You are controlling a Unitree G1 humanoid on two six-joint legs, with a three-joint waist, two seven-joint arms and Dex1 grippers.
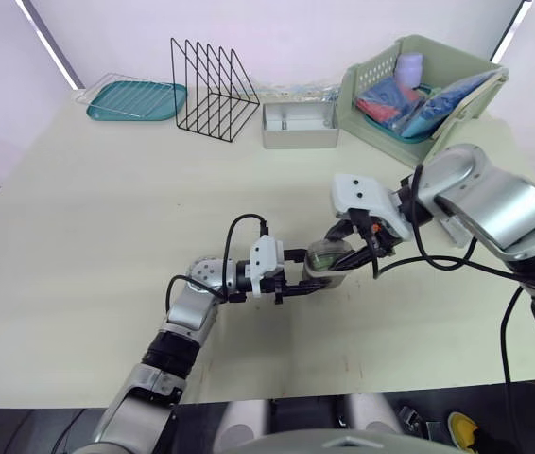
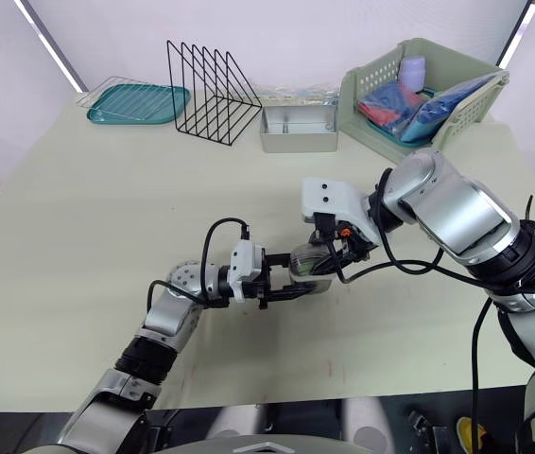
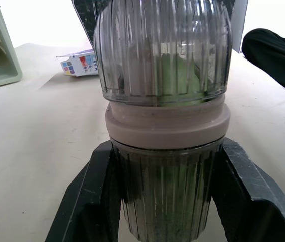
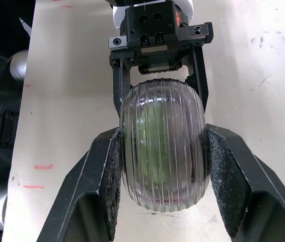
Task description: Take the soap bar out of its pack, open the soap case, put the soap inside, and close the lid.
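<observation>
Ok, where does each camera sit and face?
Eye views: on the head, facing forward and down over the table; both arms show, left claw and right claw gripping the soap case.
Left wrist: looks along its own fingers at the soap case's ribbed side.
Right wrist: looks along its fingers at the soap case's end, toward the left claw.
All share the soap case.

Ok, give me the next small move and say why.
Probably open the right gripper and back off: the green soap sits inside the soap case, its two halves look joined shut, and the left gripper grips it too.
</observation>
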